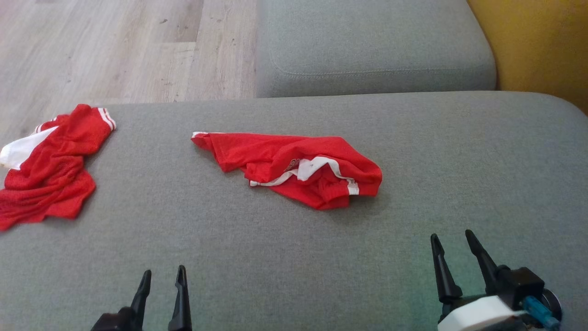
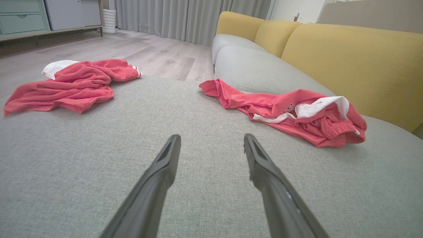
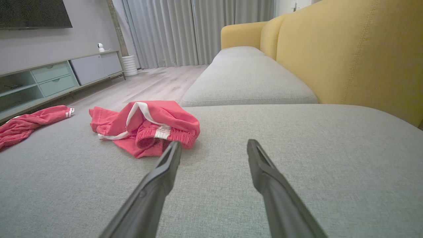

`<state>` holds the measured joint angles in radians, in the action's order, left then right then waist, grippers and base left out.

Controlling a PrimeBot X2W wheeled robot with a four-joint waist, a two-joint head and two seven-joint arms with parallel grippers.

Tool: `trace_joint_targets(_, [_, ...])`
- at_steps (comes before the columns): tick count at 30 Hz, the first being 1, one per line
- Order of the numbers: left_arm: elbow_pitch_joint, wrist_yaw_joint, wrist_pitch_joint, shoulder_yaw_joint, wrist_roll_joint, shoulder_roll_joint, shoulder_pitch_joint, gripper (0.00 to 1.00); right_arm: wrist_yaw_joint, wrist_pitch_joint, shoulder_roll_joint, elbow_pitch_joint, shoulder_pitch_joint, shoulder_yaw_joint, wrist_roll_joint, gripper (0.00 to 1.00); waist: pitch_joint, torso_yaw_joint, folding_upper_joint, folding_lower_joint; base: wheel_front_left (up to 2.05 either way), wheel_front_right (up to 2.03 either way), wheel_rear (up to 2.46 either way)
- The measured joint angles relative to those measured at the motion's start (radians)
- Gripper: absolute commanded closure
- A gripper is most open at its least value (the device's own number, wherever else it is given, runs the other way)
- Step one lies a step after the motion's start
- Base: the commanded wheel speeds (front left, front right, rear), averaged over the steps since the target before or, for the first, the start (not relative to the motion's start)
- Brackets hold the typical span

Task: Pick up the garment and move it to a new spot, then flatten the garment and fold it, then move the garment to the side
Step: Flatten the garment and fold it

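Observation:
A crumpled red garment with white trim point(image 1: 294, 165) lies in the middle of the grey sofa cushion point(image 1: 294, 239); it also shows in the left wrist view point(image 2: 290, 114) and the right wrist view point(image 3: 145, 127). My left gripper point(image 1: 163, 276) stands open at the lower left, well short of the garment, with nothing between its fingers point(image 2: 211, 140). My right gripper point(image 1: 452, 239) is open at the lower right, below and to the right of the garment, also empty point(image 3: 214, 145).
A second red and white garment point(image 1: 50, 165) lies bunched at the cushion's left edge. Beyond are another grey seat cushion point(image 1: 372, 46), yellow backrests point(image 1: 537, 41) on the right, and wooden floor point(image 1: 115, 46) at the upper left.

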<state>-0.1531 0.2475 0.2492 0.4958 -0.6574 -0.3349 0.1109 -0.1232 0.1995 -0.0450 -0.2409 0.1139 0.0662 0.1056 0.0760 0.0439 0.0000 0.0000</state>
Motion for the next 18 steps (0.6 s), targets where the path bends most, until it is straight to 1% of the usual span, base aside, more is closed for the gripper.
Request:
trace_joint_targets(6, [0.007, 0.001, 0.0, 0.001, 0.0, -0.001, 0.0, 0.0, 0.0, 0.0, 0.0, -0.004, 0.0, 0.002, 0.0, 0.0, -0.002, 0.0, 0.0, 0.0, 0.0, 0.0, 0.0])
trace_joint_targets(8, [0.012, 0.009, -0.002, 0.001, 0.007, -0.001, 0.0, 0.0, 0.0, 0.0, 0.0, -0.005, 0.0, 0.002, 0.0, 0.0, -0.003, 0.001, 0.0, 0.0, 0.0, 0.0, 0.0])
trace_joint_targets(13, [0.02, 0.011, -0.003, 0.002, 0.007, -0.005, 0.0, 0.0, 0.0, 0.0, 0.0, -0.006, 0.0, 0.002, 0.0, 0.0, -0.008, 0.005, 0.0, 0.0, 0.0, 0.0, 0.0])
trace_joint_targets(18, [0.024, 0.013, -0.01, 0.015, 0.009, -0.005, 0.0, 0.0, 0.0, -0.006, 0.0, -0.01, -0.005, 0.036, -0.003, 0.0, -0.017, 0.02, 0.0, 0.0, 0.0, 0.0, 0.0])
